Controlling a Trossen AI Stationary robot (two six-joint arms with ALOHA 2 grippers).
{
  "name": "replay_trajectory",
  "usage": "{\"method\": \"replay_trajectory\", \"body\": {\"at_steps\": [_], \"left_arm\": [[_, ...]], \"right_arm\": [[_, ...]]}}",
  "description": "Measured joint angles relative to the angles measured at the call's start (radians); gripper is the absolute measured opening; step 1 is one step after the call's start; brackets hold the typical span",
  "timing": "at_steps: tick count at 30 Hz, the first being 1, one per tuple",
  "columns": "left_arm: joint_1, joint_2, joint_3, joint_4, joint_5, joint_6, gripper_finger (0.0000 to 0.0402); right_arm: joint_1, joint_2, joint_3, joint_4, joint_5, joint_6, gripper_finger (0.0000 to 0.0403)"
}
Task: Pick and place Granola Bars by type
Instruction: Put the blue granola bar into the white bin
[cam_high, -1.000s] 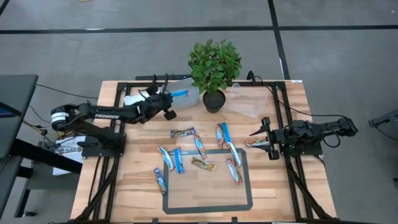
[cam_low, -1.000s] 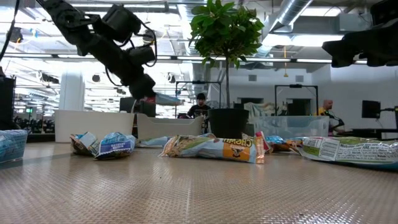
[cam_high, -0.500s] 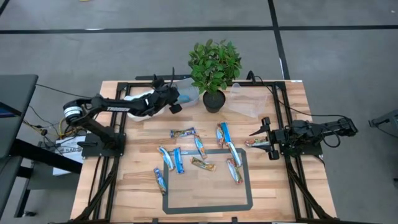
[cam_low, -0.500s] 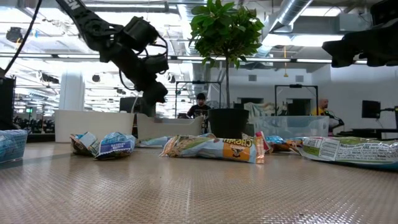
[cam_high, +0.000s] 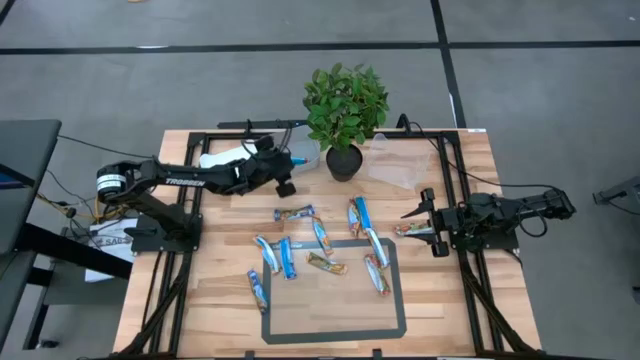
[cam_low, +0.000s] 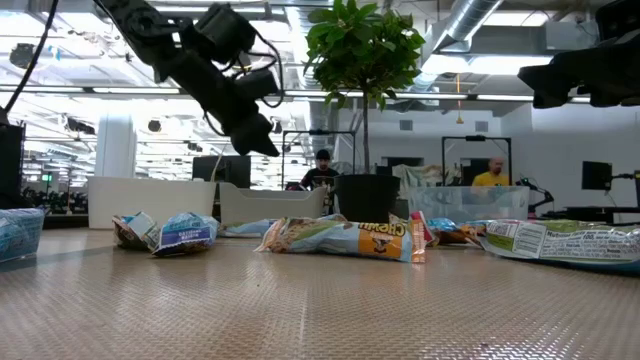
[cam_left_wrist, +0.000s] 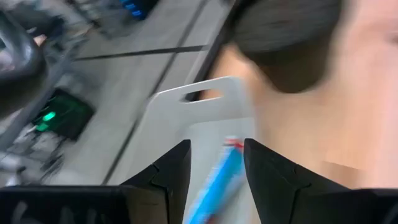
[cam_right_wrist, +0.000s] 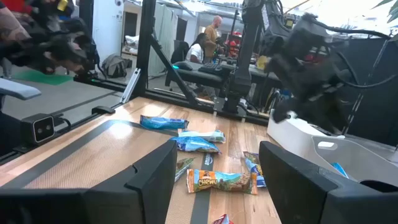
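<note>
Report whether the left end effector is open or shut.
Open. In the left wrist view, the left end effector shows a clear gap between its fingers, with a blue bar lying in the tub beyond.

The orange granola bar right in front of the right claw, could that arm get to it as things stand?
Probably yes. The orange granola bar lies flat on the table just ahead of the right claw, whose fingers stand open, with nothing between them. The left claw is off by the tubs.

High view: straight down on the whole table (cam_high: 440, 300), from well above. Low view: at tabletop height, level across, close to the granola bars (cam_low: 340, 238). Wrist views: forward past each arm's own fingers. Shared by high and low: the potted plant (cam_high: 345, 110).
</note>
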Motion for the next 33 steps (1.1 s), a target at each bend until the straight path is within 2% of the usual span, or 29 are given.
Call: {"method": "replay_trajectory", "body": {"at_steps": [12, 16, 21, 27, 33], "left_arm": [[-0.270, -0.038, 0.000, -0.260, 0.218, -0.125, 0.0140], [-0.329, -0.038, 0.000, -0.288, 0.199, -0.131, 0.0140], [-0.335, -0.033, 0.000, -0.299, 0.161, -0.154, 0.0140], [-0.301, 0.038, 0.000, -0.300, 0.146, -0.283, 0.0139], [-0.272, 0.104, 0.016, -0.329, 0.158, -0.317, 0.0149]], "right_arm": [[0.000, 0.000, 0.000, 0.000, 0.000, 0.000, 0.0224], [0.000, 0.000, 0.000, 0.000, 0.000, 0.000, 0.0224], [0.000, 0.000, 0.000, 0.000, 0.000, 0.000, 0.0224], [0.000, 0.000, 0.000, 0.000, 0.000, 0.000, 0.0224], [0.000, 0.000, 0.000, 0.000, 0.000, 0.000, 0.0224]]}}
